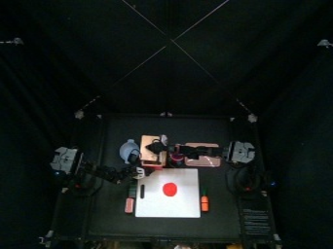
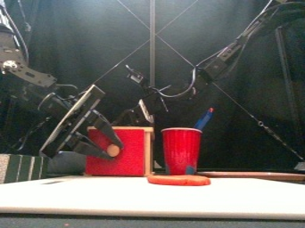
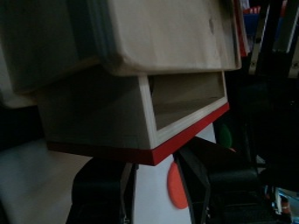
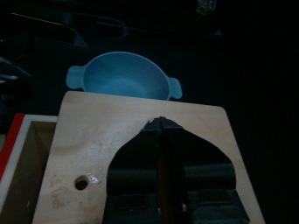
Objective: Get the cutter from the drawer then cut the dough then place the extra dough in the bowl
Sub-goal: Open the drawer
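Front view: left gripper (image 2: 107, 148) clamped on knob of red-fronted drawer (image 2: 128, 153). Drawer stands partly out of wooden box (image 3: 163, 35). Right gripper (image 4: 159, 128): jaws together, tips on box top, blue-grey bowl (image 4: 122, 79) beyond. Red dough (image 2: 179, 180) flat on white cutting board (image 2: 71, 200) on counter.

Open drawer (image 2: 131, 157) — red cup (image 2: 181, 150) close beside

In the front view the left arm (image 2: 27, 76) comes in at the left edge and bends down toward the lower middle, with the left gripper (image 2: 103, 142) steeply tilted. The right arm (image 2: 238, 40) slopes from the upper right to the centre. The right gripper (image 4: 158, 129) points down, its 2 jaws pressed together.
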You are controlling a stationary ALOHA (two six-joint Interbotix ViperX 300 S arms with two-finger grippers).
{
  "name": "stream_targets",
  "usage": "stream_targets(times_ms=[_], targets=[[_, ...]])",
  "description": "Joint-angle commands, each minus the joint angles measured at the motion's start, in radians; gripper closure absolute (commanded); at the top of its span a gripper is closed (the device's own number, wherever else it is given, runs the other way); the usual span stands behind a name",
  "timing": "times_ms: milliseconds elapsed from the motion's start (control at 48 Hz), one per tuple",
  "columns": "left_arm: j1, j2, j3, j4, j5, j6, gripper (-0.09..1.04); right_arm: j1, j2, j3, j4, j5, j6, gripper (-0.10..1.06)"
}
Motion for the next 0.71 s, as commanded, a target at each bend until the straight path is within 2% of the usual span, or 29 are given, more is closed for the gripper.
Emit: stream_targets(times_ms=[21, 375, 708], targets=[[-0.035, -0.015, -0.012, 0.000, 0.005, 0.002, 0.27, -0.009, -0.008, 0.002, -0.002, 0.029, 0.002, 1.04], [-0.103, -0.038, -0.008, 0.021, 0.075, 0.005, 0.27, -0.025, -0.009, -0.002, -0.003, 0.048, 0.002, 1.04], [-0.121, -0.043, -0.020, 0.041, 0.092, 0.003, 0.27, -0.032, -0.009, 0.000, -0.003, 0.048, 0.000, 1.04]])
